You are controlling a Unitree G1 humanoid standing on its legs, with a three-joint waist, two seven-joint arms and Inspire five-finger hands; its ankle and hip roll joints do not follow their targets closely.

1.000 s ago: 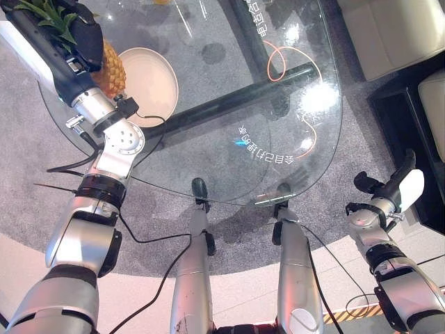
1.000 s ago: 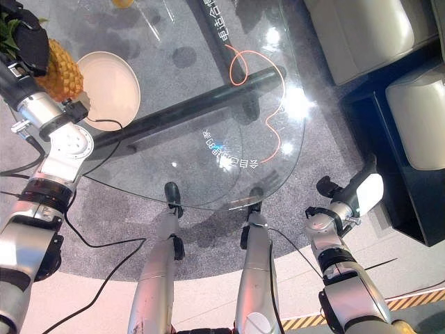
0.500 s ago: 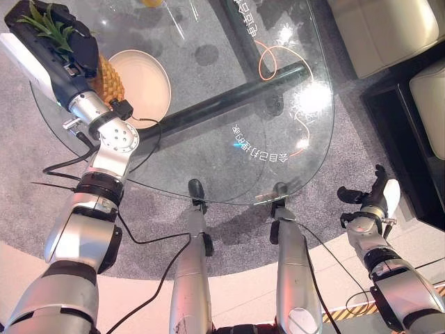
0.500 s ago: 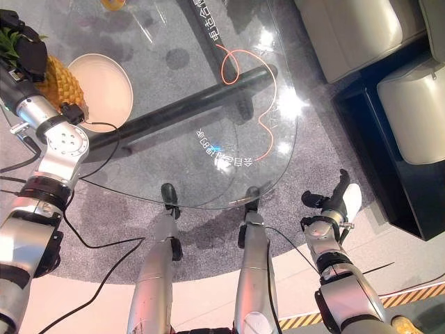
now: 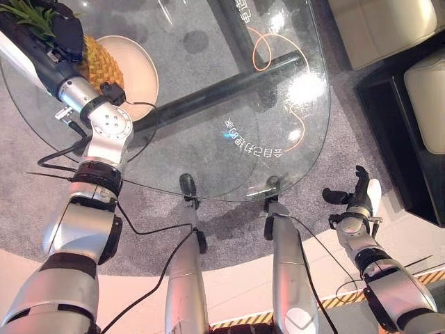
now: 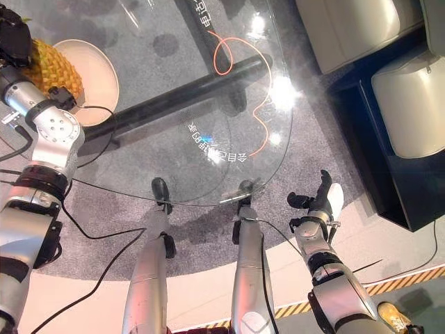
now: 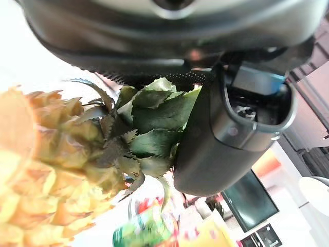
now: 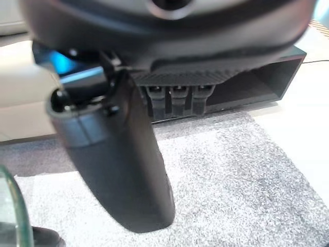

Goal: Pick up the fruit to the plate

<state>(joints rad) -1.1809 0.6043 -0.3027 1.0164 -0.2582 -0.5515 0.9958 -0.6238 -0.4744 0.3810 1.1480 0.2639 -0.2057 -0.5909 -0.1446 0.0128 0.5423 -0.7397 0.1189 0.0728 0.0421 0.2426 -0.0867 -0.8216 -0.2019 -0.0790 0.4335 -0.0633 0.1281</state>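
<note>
The left hand (image 5: pixel 45 31) has its fingers and thumb (image 7: pixel 231 139) wrapped around the leafy crown of the pineapple (image 5: pixel 99 64), and in the left wrist view the green leaves press right up against the dark palm while the golden, knobbly body juts out past the grip. From the head views, the fruit hangs from that grasp at the far left of the glass table (image 5: pixel 208 139), its body lying over the left edge of the cream plate (image 5: pixel 138 66); whether it actually rests on the plate or sits just above it, I cannot tell. The plate itself sits on the glass near the table's left rim, with a dark crossbar (image 5: pixel 222 87) under the glass running away from beside it. An orange line (image 5: pixel 268 52) loops across the right side of the glass.

Over on the other side, the right hand (image 5: pixel 358 195) is low, off the table's near right edge, above the grey carpet (image 5: pixel 327 139). Its fingers are straight and relaxed, thumb (image 8: pixel 118 164) standing out, holding nothing. Pale sofas (image 5: pixel 382 28) stand beyond it.
</note>
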